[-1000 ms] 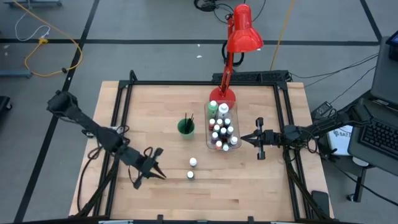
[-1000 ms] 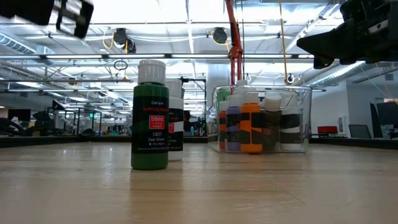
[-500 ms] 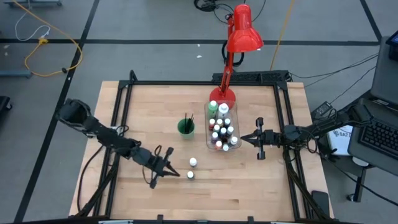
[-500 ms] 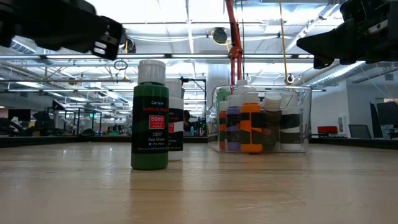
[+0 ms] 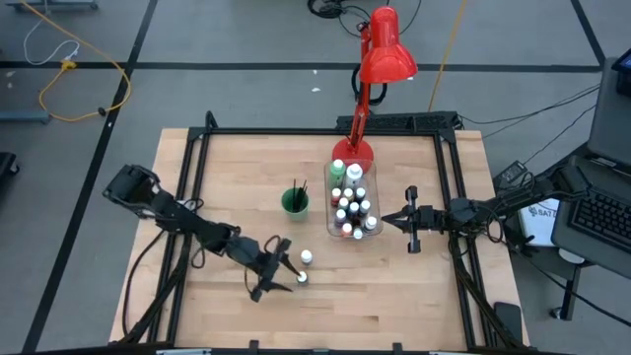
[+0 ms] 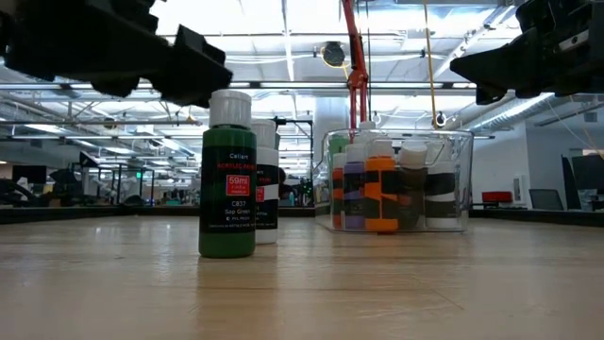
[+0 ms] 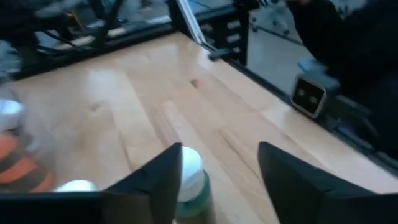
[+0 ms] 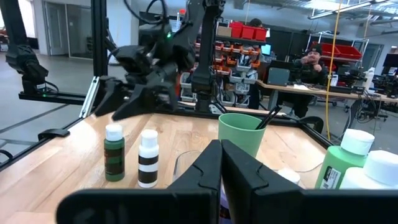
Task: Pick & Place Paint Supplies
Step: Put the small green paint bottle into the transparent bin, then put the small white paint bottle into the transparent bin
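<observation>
Wooden counter (image 5: 227, 177) with black frame. Standing directly on it: green cup (image 5: 295, 202), clear bin (image 5: 352, 202) of paint bottles, red lamp base (image 5: 352, 150), green bottle (image 5: 302, 278), and black-and-white bottle (image 5: 307, 257).

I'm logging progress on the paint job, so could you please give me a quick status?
Left gripper open, at the green bottle. Right gripper shut, waiting beside the bin. Black-striped bottle stands close behind.

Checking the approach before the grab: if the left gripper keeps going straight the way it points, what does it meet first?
Most likely the green paint bottle: the open left gripper points right at it, its white cap sitting between the fingers in the left wrist view. The black-and-white bottle stands just off that line.
</observation>
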`<action>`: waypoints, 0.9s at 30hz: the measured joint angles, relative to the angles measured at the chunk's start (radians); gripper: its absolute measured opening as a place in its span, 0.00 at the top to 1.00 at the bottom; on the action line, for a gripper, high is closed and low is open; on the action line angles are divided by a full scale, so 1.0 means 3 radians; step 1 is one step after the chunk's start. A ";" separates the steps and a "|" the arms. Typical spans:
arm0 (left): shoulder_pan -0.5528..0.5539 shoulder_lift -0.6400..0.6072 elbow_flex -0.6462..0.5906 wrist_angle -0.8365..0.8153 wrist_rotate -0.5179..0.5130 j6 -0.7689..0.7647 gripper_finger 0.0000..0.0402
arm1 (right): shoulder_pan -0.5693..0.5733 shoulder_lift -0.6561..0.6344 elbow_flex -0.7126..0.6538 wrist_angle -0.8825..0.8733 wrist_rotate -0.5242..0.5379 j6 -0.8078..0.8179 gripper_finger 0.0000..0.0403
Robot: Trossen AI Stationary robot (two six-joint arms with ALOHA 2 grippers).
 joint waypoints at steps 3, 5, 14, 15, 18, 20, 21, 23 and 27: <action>0.0012 0.0157 0.0110 -0.0038 0.0018 0.0126 0.37 | 0.0000 0.0000 0.0000 -0.0001 0.0000 0.0000 0.99; 0.0049 0.0237 0.0181 -0.0023 -0.0008 0.0175 0.33 | 0.0000 -0.0001 0.0001 0.0001 0.0000 0.0000 0.99; 0.0201 0.0340 0.0275 -0.0131 0.0266 0.0093 0.30 | 0.0000 -0.0001 0.0000 -0.0001 0.0000 -0.0001 0.99; 0.0207 0.0340 0.0275 -0.0155 0.0273 0.0062 0.30 | 0.0000 -0.0001 0.0001 0.0000 0.0000 -0.0001 0.99; 0.0178 0.0341 0.0275 -0.0224 0.0290 -0.0007 0.33 | 0.0000 -0.0001 0.0001 0.0000 0.0000 -0.0001 0.99; 0.0146 0.0357 0.0259 -0.0358 0.0368 -0.0022 0.34 | 0.0000 0.0000 0.0000 -0.0001 0.0000 -0.0001 0.99; 0.0125 0.0363 0.0257 -0.0390 0.0427 -0.0022 0.34 | 0.0000 -0.0001 0.0000 -0.0001 0.0000 -0.0001 0.99; 0.0090 0.0341 0.0262 -0.0368 0.0531 -0.0008 0.35 | 0.0000 -0.0001 0.0000 0.0000 0.0000 -0.0001 0.99; -0.0001 0.0332 0.0264 -0.0420 0.0361 0.0081 0.35 | 0.0000 -0.0001 0.0000 0.0002 0.0000 0.0000 0.99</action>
